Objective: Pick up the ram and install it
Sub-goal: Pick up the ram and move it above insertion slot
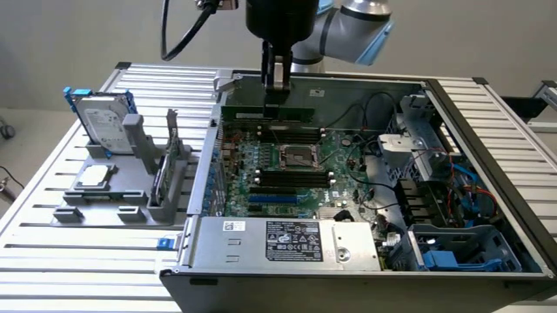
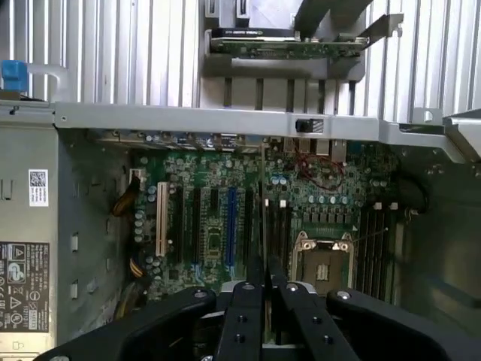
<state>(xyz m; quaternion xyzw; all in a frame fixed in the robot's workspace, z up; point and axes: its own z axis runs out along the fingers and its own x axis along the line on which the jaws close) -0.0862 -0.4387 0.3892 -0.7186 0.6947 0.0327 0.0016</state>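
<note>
Slatted metal table [image 1: 52,261] carries an open PC case [image 1: 348,290], lying flat w/ the side panel off. Inside, the green mobo [image 1: 344,153] fills most of the floor. A silver PSU [image 1: 287,240] w/ labels sits along the near edge, and a drive cage w/ blue parts [image 1: 452,254] is at the exterior view's right. Beside the case, on the exterior view's left, a grey parts fixture [image 1: 113,208] holds an upright hard drive [image 1: 103,127], a square silver processor chip [image 1: 96,176] lying flat, and a green card w/ metal bracket [image 2: 285,47] standing on edge. The UR arm [image 1: 357,26] comes down from above at the far side of the case. The gripper [image 1: 276,91] points straight down, fingers pressed together and pinching the ram [image 1: 296,115] at about mid-length. The ram is held level, long edge down, over the far end of the mobo. It's just beyond the far bank of black RAM slots [image 1: 291,135] and runs parallel to them. It doesn't touch the board. The CPU socket [image 1: 296,156] sits between the two slot banks, near side of the ram. In the wrist view the black fingers [image 2: 244,316] clamp a thin dark edge, the ram [image 2: 263,256] seen end-on, in line w/ the slots beside the socket [image 2: 323,252].
</note>
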